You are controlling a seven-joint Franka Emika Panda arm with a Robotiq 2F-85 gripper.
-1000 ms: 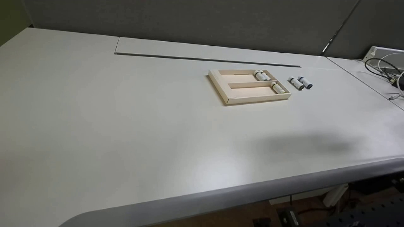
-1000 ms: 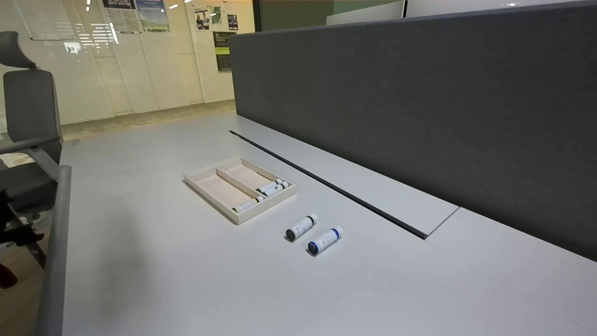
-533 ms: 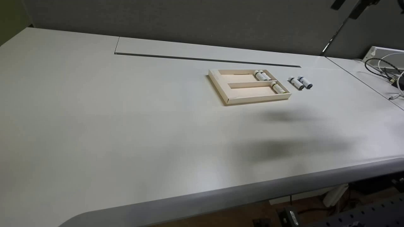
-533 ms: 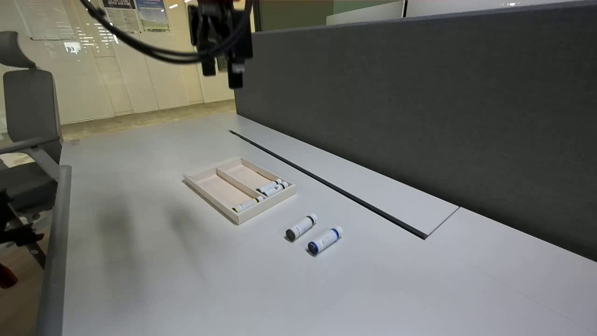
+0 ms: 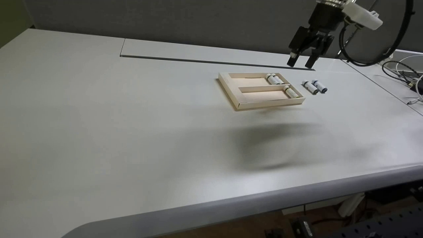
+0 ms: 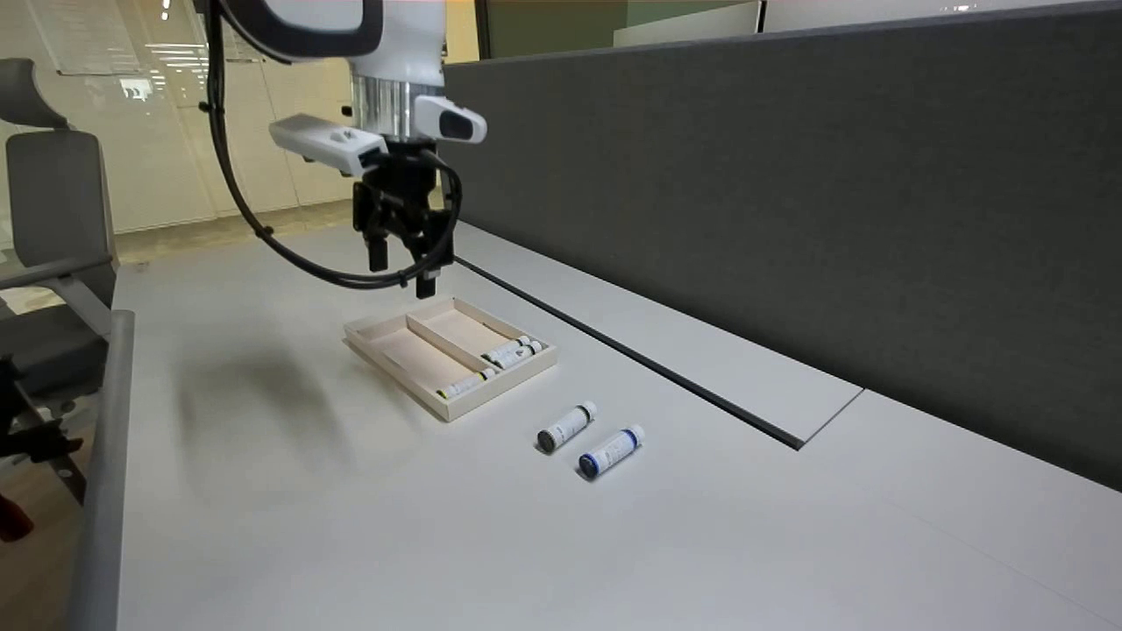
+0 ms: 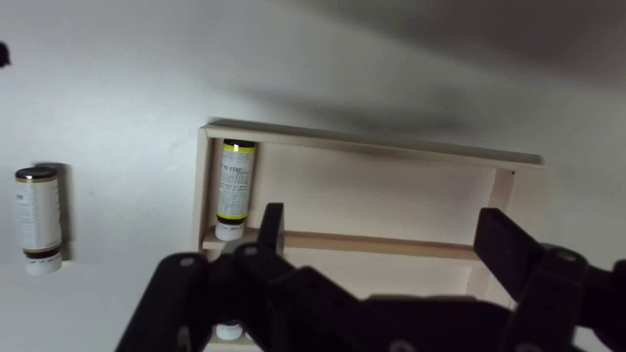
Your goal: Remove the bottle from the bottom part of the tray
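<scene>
The bottle [image 5: 290,92], a small white-labelled vial with yellow bands, lies in the tray's compartment nearer the table's front edge, against the short end wall; it also shows in an exterior view [image 6: 466,383] and in the wrist view [image 7: 234,183]. The cream tray [image 5: 229,91] has two long compartments split by a divider [image 7: 381,245]. Two look-alike vials [image 5: 272,79] lie in its far compartment, mostly hidden in the wrist view. My gripper [image 5: 300,63] is open and empty, above the tray; in the wrist view its fingers [image 7: 381,227] span the divider region, right of the bottle.
Two more vials lie on the table outside the tray, a dark-banded one [image 6: 566,427] and a blue-banded one [image 6: 612,452]. A long grey strip [image 5: 214,62] runs behind the tray. A dark partition [image 6: 771,193] stands along the back. Cables [image 5: 403,72] lie at the right.
The arm has come into both exterior views from above and lowered toward the tray. Its shadow has moved over the table. The tray and vials have not moved.
</scene>
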